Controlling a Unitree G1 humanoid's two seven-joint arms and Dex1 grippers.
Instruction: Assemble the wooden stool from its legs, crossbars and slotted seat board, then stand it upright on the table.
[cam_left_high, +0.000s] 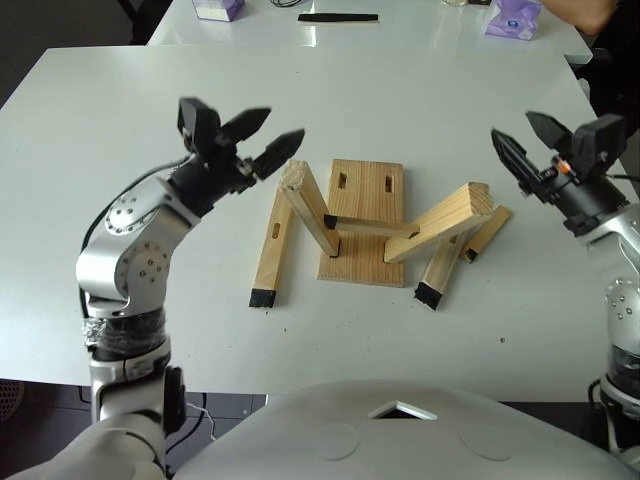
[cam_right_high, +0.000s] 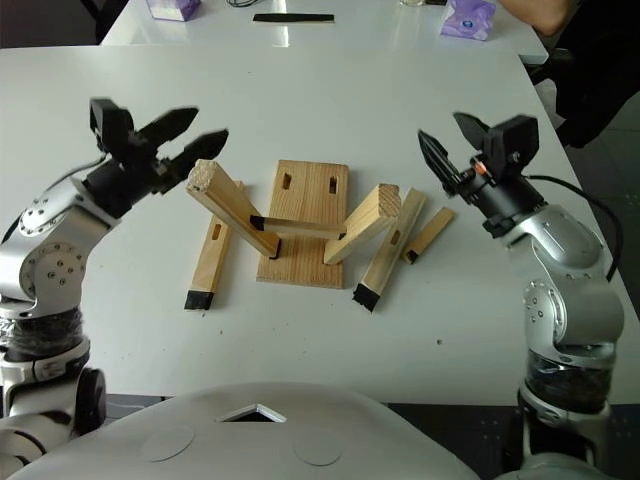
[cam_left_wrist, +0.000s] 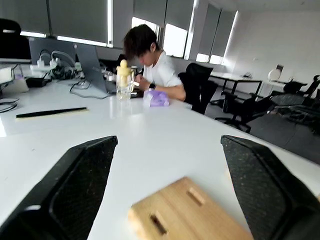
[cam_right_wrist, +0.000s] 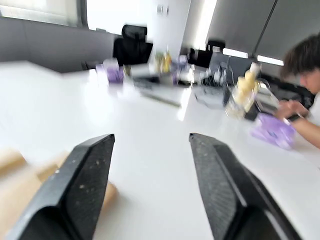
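An open-plan office: long white tables (cam_left_wrist: 165, 135), black swivel office chairs (cam_left_wrist: 200, 80), an open grey laptop (cam_left_wrist: 93, 64) beside tangled cables (cam_left_wrist: 57, 73), tall windows with grey roller blinds (cam_left_wrist: 75, 17).

- Seat board (cam_left_high: 366, 185): its middle is hidden under the joined leg frame (cam_left_high: 372, 228).
- Right wrist view: the wooden pieces (cam_right_wrist: 20, 185) are blurred and cut off by the edge.

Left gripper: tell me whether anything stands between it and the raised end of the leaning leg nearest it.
Nothing visible does. The left gripper, open, hangs close beside the raised end of that leaning leg, and only bare table shows in the gap.
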